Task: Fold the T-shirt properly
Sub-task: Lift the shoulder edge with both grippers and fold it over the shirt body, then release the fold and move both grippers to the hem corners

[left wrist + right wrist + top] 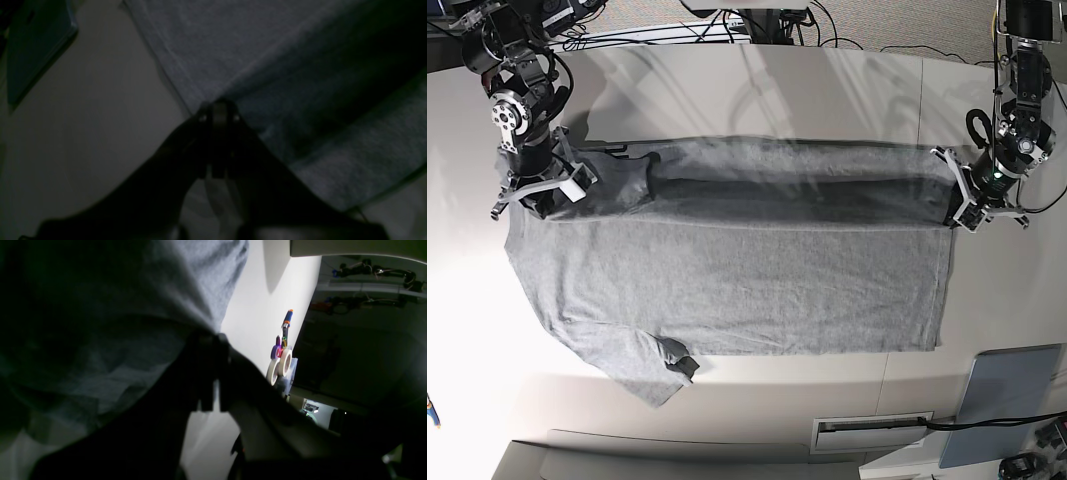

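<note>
The grey T-shirt (727, 270) is spread flat on the white surface (757, 90) — its far edge is lifted and folded over. That edge is pinched at one end by the closed left gripper (959, 205) and at the other by the closed right gripper (572, 185) — both arms are bent low

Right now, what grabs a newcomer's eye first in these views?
The big heather-grey cotton T-shirt spread across the pale table, its far edge lifted into a long fold, one sleeve hanging over the near-left side. At either end of that fold, the black right gripper and black left gripper are each shut on the fabric. Past the right gripper, its wrist view shows rolls of tape with bright tools at the table's edge.
</note>
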Motion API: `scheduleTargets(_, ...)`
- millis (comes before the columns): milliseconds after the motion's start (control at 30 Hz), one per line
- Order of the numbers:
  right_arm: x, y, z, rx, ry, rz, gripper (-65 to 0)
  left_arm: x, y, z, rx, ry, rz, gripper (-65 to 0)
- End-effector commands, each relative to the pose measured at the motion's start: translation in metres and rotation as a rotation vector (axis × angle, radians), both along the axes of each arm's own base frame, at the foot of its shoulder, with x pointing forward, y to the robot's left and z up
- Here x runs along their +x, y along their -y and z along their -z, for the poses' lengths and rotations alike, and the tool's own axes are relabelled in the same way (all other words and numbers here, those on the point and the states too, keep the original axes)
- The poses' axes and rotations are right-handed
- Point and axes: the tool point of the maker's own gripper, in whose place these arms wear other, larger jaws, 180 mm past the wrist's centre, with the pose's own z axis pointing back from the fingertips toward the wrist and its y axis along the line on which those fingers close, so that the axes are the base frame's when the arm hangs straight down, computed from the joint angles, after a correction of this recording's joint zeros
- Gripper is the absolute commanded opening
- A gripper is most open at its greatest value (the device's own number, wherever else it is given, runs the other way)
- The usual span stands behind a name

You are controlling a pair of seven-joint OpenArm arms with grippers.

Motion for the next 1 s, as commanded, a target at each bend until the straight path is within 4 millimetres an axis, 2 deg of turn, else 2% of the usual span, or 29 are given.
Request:
scheduleTargets(0,0.008,0.004,-0.014,-0.016,0.048,-0.004,-57.5,0.01,-0.007,-0.016,0.008,0.047,-0.008,-58.4)
scheduleTargets(100,0.007,0.004,-0.014,-0.018,0.048,-0.001,-45.5,0.009,-0.007,-0.015,0.009,0.043,-0.009,-42.5)
scheduleTargets(133,0.008,0.004,-0.014,-0.018,0.049,0.0,-43.2,0.009,-0.007,-0.015,0.01,0.043,-0.01,-38.0)
scheduleTargets(200,0.009,0.006,-0.018,-0.013,0.072,0.013,-42.7,0.009,-0.006,-0.015,-0.004,0.043,-0.013,-31.8)
scheduleTargets(400,0.013,0.014,-0.033,0.04,0.187,0.094,-42.7,0.005,-0.003,-0.01,-0.103,-0.016,-0.063,-30.7)
scheduleTargets(467,0.011,0.014,-0.027,0.098,0.163,0.122,-44.9,0.0,0.002,-0.008,-0.172,-0.046,-0.084,-36.3)
scheduleTargets(600,0.007,0.015,-0.012,0.211,0.142,0.196,-62.0,-0.009,0.015,-0.004,-0.297,-0.067,-0.105,-65.0)
scheduleTargets(633,0.007,0.019,-0.009,0.236,0.143,0.226,-64.9,-0.011,0.018,0.0,-0.307,-0.073,-0.108,-65.0)
scheduleTargets(767,0.001,0.037,0.01,0.38,0.135,0.369,-65.0,-0.017,0.033,0.014,-0.354,-0.109,-0.136,-65.0)
scheduleTargets(833,-0.004,0.036,0.023,0.442,0.092,0.406,-65.0,-0.018,0.039,0.019,-0.379,-0.114,-0.157,-65.0)
scheduleTargets(967,-0.018,0.034,0.052,0.498,0.012,0.479,-65.0,-0.021,0.038,0.034,-0.42,-0.135,-0.238,-65.0)
